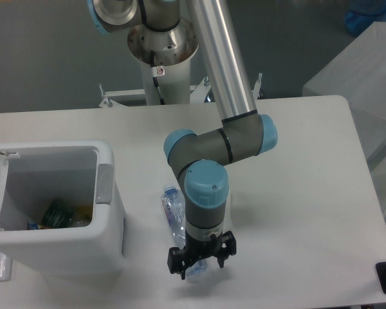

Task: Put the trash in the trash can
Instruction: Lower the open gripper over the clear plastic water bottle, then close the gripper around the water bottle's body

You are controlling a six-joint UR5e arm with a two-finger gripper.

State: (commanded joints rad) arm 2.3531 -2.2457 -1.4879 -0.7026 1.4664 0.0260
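While the end effector [201, 259] hangs with fingers spread, gripping nothing, over the bottle [175, 216], that bottle lies on the counter [296, 193] at three o'clock from the open trash can [109, 212]. Likely light, slick, crushable; grip mid-body across its width.

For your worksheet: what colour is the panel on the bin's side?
Grey panel on the white bin, camera view.

Robotics lab or test cell, grey-and-blue industrial arm [222, 122] rising from a white bolted pedestal [159, 77] at the far edge, plain white table [309, 193] sitting on a bare grey floor [45, 58], covered bench showing far right.
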